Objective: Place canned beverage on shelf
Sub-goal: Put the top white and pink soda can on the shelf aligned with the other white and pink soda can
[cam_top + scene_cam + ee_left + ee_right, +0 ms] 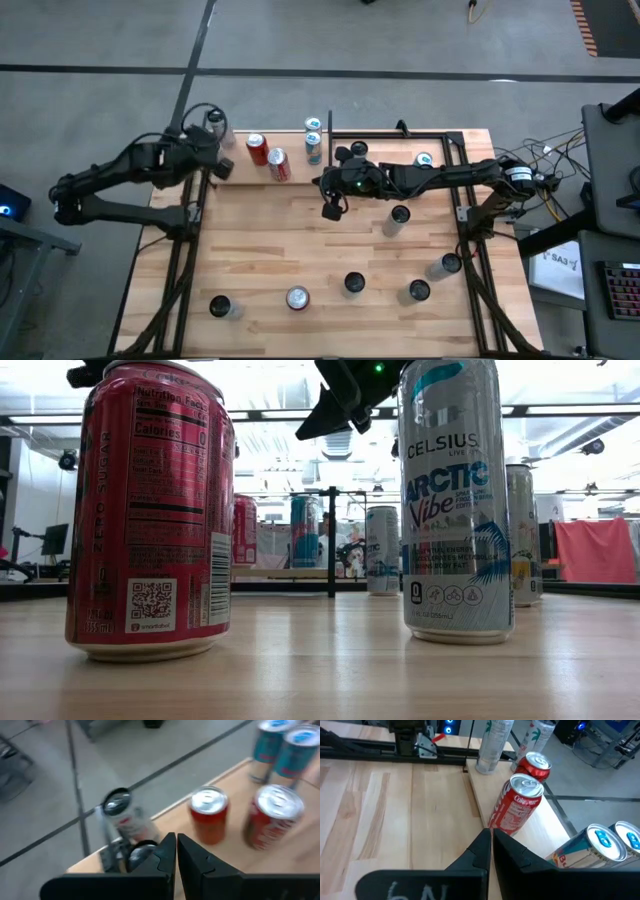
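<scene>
The shelf (476, 787) is a pale panel at the table's far left (250, 176). Two red cans (257, 148) (278, 163), two teal cans (313, 135) and two silver cans (213, 122) stand upright on their bases on it. My left gripper (222, 170) hovers shut over the shelf's left part, near the silver cans (122, 817), holding nothing. My right gripper (330, 210) hangs shut above the table's middle, just off the shelf's near edge. It points toward the nearer red can (517, 805) and is also empty.
Several more cans stand on the bare table: one (400, 215) right of my right gripper, others along the near half (297, 298) (354, 283) (447, 265). A black metal frame (400, 135) with a can (424, 160) sits at the far right. A red can (150, 510) and a Celsius can (455, 500) fill the low view.
</scene>
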`<state>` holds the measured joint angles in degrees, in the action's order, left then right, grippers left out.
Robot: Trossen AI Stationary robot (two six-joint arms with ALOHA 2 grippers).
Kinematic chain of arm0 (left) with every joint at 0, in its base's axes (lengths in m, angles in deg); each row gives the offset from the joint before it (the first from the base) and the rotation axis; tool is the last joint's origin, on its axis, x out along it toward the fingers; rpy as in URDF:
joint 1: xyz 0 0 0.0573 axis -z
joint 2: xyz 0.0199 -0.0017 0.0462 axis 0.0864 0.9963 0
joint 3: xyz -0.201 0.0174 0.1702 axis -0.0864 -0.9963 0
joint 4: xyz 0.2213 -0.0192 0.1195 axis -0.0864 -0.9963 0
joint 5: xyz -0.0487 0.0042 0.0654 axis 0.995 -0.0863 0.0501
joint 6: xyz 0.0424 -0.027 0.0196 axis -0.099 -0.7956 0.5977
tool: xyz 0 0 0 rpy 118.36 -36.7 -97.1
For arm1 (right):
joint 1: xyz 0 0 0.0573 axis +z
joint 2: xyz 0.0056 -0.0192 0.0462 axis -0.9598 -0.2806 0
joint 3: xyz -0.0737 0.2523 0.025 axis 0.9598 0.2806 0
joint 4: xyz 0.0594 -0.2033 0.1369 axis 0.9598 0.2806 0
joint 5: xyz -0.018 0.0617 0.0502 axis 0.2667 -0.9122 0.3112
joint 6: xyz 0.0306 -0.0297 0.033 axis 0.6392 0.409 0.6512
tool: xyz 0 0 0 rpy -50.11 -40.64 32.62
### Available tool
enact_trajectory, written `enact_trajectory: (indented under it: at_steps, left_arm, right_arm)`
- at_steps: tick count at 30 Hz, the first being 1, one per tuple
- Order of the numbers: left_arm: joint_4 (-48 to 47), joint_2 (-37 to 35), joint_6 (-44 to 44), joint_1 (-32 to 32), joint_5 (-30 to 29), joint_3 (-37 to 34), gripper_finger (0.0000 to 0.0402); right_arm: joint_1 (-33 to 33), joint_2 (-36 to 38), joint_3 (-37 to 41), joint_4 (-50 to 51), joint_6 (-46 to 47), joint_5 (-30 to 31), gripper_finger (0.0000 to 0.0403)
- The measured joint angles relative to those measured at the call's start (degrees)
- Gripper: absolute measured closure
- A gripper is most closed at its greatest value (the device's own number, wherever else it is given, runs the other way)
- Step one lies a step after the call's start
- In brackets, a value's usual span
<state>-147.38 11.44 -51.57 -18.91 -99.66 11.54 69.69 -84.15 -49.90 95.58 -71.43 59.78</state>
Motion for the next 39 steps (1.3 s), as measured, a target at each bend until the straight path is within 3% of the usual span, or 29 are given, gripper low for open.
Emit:
enact_trajectory:
  at_steps: [12,26,39]
  left_arm:
    - [0.3,4.2,3.3,-10.9,0.5,-4.7,0.0402]
    - [0.5,10.4,0.9,-11.4,0.5,-6.1,0.0402]
    - [2.6,9.5,-1.7,-11.4,-0.5,-10.5,0.0401]
  right_arm:
    - [0.0,0.0,0.0,0.6,1.3,0.0,0.0394]
    - [0.0,0.0,0.0,1.1,1.4,0.0,0.0394]
    - [0.0,0.0,0.0,1.6,2.9,0.0,0.0394]
